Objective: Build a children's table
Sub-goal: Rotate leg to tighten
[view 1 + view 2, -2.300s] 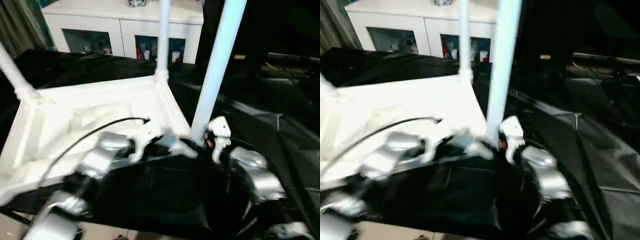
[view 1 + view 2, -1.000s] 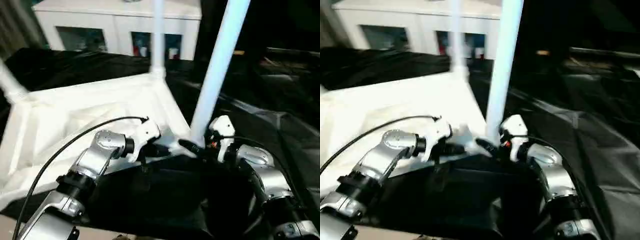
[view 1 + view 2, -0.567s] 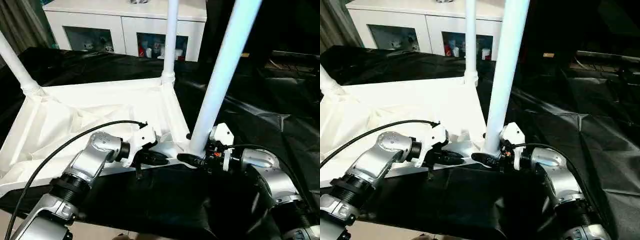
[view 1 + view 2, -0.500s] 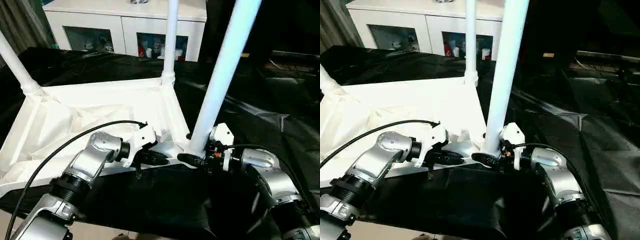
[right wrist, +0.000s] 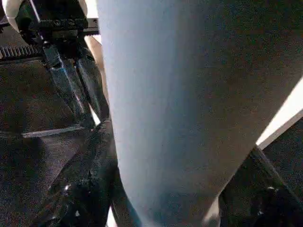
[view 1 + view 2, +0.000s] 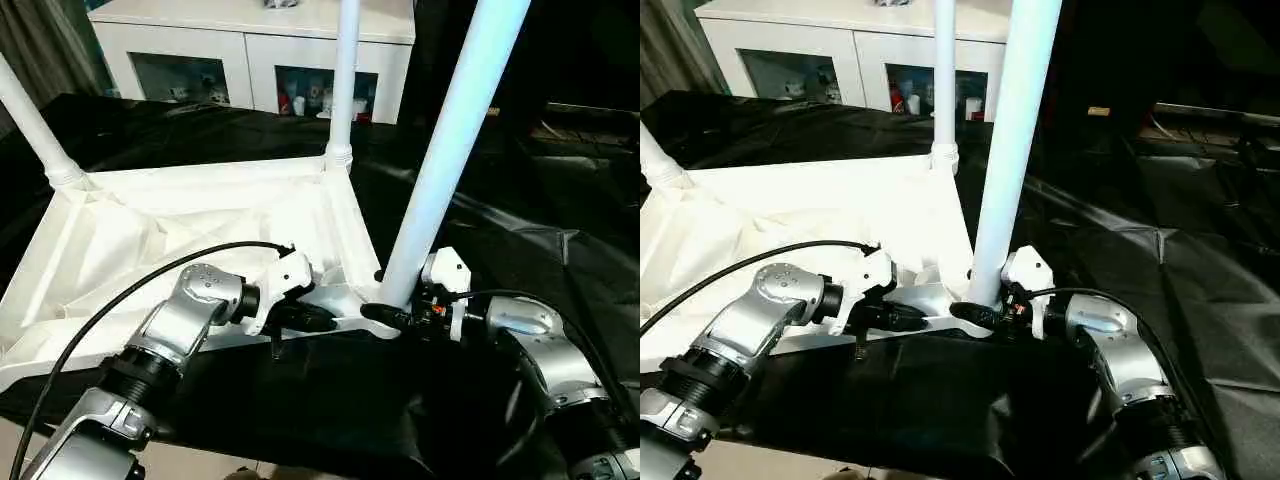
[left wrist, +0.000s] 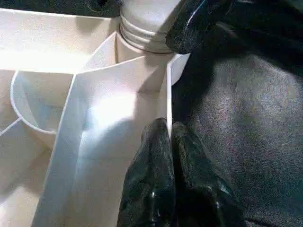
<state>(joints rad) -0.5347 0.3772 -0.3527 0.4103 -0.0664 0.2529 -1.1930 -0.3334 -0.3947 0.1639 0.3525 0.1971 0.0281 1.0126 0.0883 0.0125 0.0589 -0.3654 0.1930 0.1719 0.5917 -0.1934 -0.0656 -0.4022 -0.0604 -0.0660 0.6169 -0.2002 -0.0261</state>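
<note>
1. Left gripper, two black fingers on a silver forearm. Nearest item. Pinched tight on the thin near rim wall of the tabletop, one finger on each side of the edge. Judged purpose: to steady the tabletop while a leg is worked into its corner.

2. Right gripper, two black fingers. Clasped around the foot of the near tubular leg, just above its socket. Judged purpose: to seat or turn that leg home. In the right wrist view the leg blocks most of the gripper; how firmly the fingers bear on it cannot be told.

3. White plastic rectangular tabletop, ribbed underside up. Lies inverted on the black sheet, so the round corner sockets face upward to receive legs.

4. Near white tubular leg. Stands in the near right corner socket, leaning slightly to the right. Top cut off; depth of seating hidden.

5. Far white tubular leg. Upright in the far right socket; top cut off.

6. Left white tubular leg. Tilted, in the far left socket; top cut off. The near left corner lies behind the left forearm.

7. Black crinkled sheet, covering the work surface.

8. White glass-door cabinet, farthest; contents too small to identify.
</note>
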